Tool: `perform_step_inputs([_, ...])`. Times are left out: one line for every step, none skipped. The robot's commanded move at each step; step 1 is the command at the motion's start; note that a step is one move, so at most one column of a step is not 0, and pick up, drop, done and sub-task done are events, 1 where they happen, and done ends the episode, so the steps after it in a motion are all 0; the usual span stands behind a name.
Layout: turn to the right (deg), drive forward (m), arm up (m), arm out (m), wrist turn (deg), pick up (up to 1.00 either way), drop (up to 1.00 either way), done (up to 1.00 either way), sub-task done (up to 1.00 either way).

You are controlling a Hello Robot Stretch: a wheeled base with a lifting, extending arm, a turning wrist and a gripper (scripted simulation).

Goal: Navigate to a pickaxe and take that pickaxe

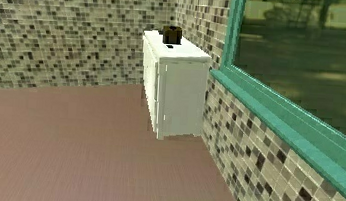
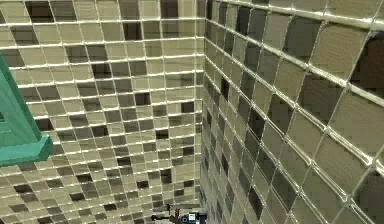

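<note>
A small dark object (image 1: 171, 32) sat atop the white bench (image 1: 177, 89) by the tiled wall (image 1: 64, 42) ahead. My gripper (image 2: 182, 216) barely showed; I couldn't tell whether it held anything.

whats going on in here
A Stretch robot is looking for a pickaxe in a mosaic-tiled room. Ahead, a white cabinet stands against the wall beside a teal-framed window, with a small dark object on top, too small to identify. The gripper barely peeks in at the arm side view's bottom edge; whether it holds anything can't be told.
</note>
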Motion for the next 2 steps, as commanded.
perform_step_inputs([0.0, 0.00, 0.00, 0.00, 21.0, 0.00, 0.00, 0.00, 0.00])
perform_step_inputs([0.0, 0.00, 0.00, 0.00, 0.0, 1.00, 0.00, 0.00, 0.00])
